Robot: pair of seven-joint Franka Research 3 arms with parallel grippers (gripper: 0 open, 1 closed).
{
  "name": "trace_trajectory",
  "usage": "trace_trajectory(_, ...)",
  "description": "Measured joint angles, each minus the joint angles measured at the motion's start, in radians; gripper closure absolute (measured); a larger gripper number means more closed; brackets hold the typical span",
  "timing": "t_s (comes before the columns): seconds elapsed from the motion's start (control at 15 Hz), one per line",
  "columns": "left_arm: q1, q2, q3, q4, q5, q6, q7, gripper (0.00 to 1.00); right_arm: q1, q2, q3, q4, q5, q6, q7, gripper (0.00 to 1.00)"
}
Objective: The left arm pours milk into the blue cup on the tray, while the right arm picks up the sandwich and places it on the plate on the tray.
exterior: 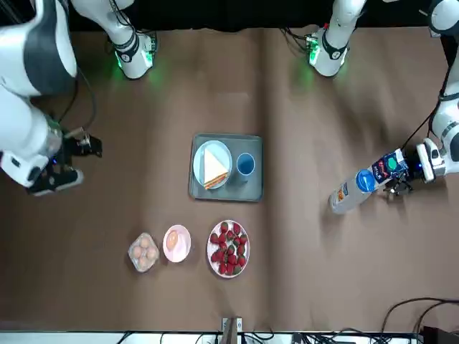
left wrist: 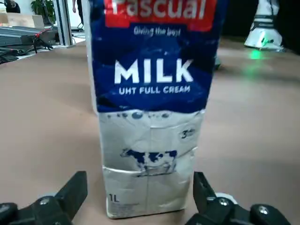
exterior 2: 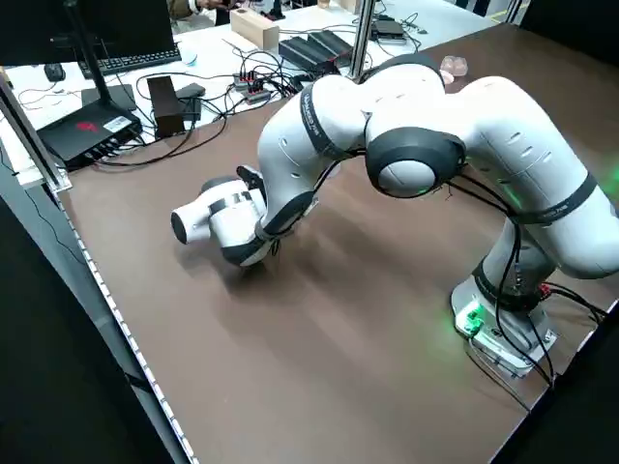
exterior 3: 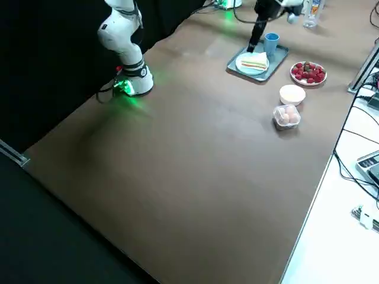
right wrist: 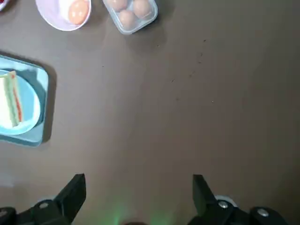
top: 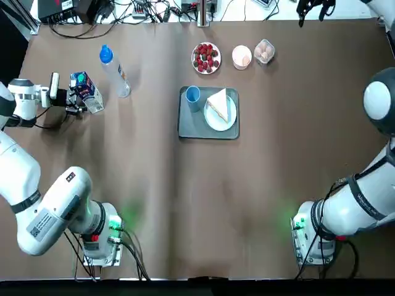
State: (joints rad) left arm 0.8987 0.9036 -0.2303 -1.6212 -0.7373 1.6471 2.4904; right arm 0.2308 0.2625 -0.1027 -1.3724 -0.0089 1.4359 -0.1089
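Green light glows beside the arm bases, and soft shadows fall across the evenly lit brown table (top: 278, 166).

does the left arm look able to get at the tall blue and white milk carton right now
Probably yes: the left arm's black two-finger hand is open right by the blue and white milk carton, and nothing shows between them.

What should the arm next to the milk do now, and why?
Probably ease the left gripper slightly forward, then close it on the milk carton. Its fingers are open, one to each side of the upright carton, with a visible gap between at least one finger and the carton, and the blue cup waits on the tray.
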Motion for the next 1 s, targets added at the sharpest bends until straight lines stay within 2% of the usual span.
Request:
trace_trajectory(0.47,0.000,-0.015,-0.045,-0.052,-0.040,0.038,0.006,0.00,-0.008,-0.103,-0.003,-0.004,0.001,-0.020,0.024,0.00)
trace_trajectory(0.6,0.000,-0.026,-0.049,-0.075,-0.046,0.038,0.006,0.00,-0.010,-0.128,-0.003,-0.028,0.001,-0.016,0.046,0.00)
trace_trajectory(0.8,0.009,-0.036,-0.049,-0.106,-0.070,0.042,0.006,0.00,-0.018,-0.200,-0.004,-0.126,0.002,0.047,0.057,0.00)
trace_trajectory(0.87,0.027,-0.041,-0.049,-0.118,-0.080,0.042,0.006,0.00,-0.023,-0.254,-0.004,-0.210,0.002,0.095,0.058,0.00)
trace_trajectory(1.0,0.036,-0.044,-0.051,-0.122,-0.087,0.042,0.006,0.00,-0.028,-0.288,-0.004,-0.252,0.006,0.113,0.061,0.00)
